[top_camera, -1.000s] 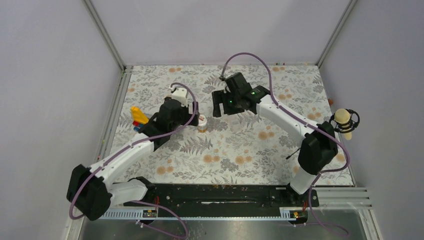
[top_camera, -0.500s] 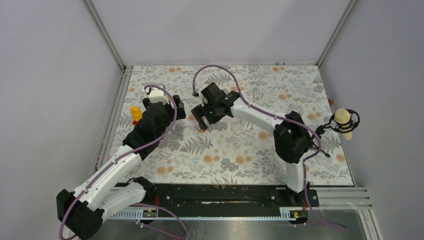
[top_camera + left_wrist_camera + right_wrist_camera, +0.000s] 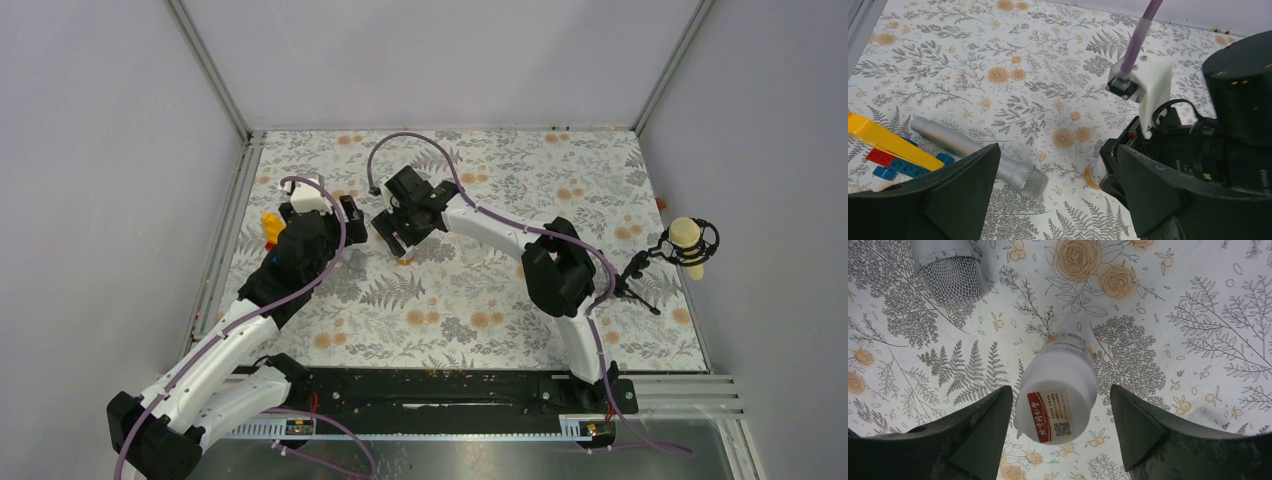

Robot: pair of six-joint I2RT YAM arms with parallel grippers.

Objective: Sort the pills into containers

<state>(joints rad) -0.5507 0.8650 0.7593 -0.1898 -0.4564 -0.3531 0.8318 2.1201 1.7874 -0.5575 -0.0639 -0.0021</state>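
Both arms have swung to the left side of the flowered mat over the last second. The right arm has been reaching across from the far middle, while the left arm has been drawing back from the bottle towards the toy blocks.

The right gripper is now hanging directly over the pill bottle. Its fingers are spread wide, one on each side of the bottle and touching neither. The left gripper is hovering just beside it, also spread wide and holding nothing.

A silver microphone is lying on the mat between the blocks and the bottle, its mesh head pointing towards the bottle. The bottle is standing upright in the left-middle part of the mat, with its white cap on and facing up at the right wrist camera.

I am seeing no loose pills in any of the views, but a clear cup is standing on the mat to the right of the bottle.

The bottle is looking small, light and rigid, with smooth plastic sides, so it could tip or slide under a glancing touch. The safest hold seems to be square across the amber body just below the cap, with the fingers closing evenly from both sides.
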